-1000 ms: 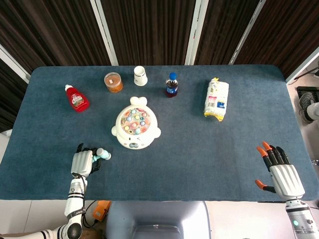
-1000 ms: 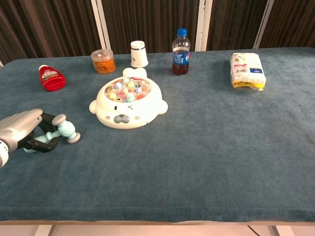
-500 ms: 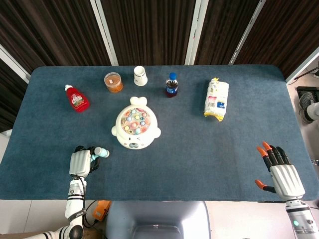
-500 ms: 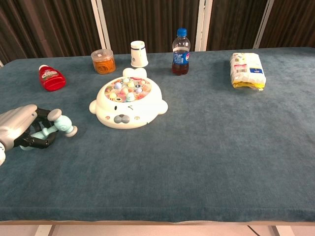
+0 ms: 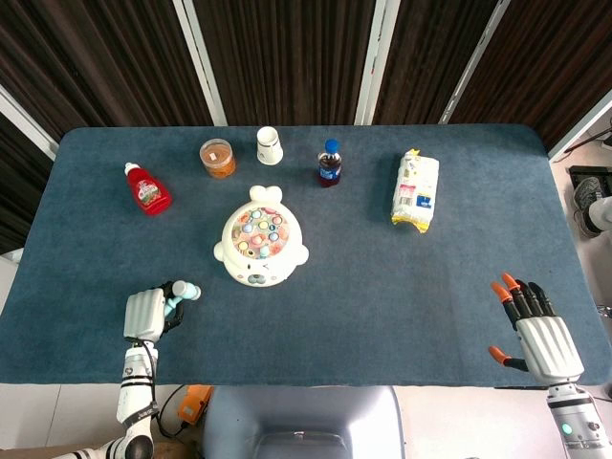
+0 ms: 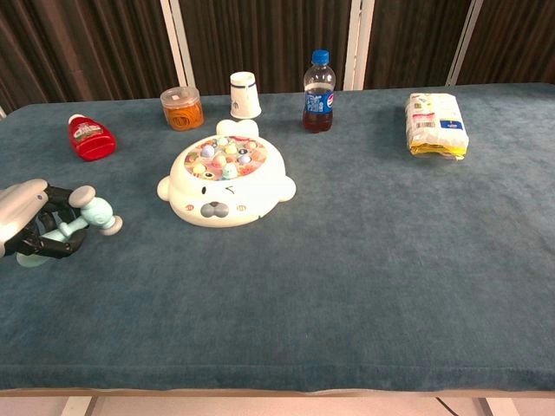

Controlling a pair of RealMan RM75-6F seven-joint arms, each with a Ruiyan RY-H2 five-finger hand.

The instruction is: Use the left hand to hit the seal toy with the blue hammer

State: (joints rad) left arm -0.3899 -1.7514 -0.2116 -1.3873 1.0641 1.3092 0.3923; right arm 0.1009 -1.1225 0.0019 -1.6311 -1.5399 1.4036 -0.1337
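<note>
Pale blue plastic shows at the lower left of the frame: the blue hammer (image 6: pixel 83 218) sits in the left hand (image 6: pixel 30 227), whose dark fingers are wrapped round its handle, head pointing toward the middle. Compared with a second ago, hand and hammer have slid further left and away from the seal toy (image 6: pixel 225 179), which lies untouched left of centre on the blue cloth table (image 6: pixel 364 260). I read this as a draw-back, either settling the grip or winding up, so the strike itself is not yet made and the hammer must travel right again to reach the toy. At the lower right of the head view, the right hand (image 5: pixel 535 335) rests with fingers spread, holding nothing.
</note>
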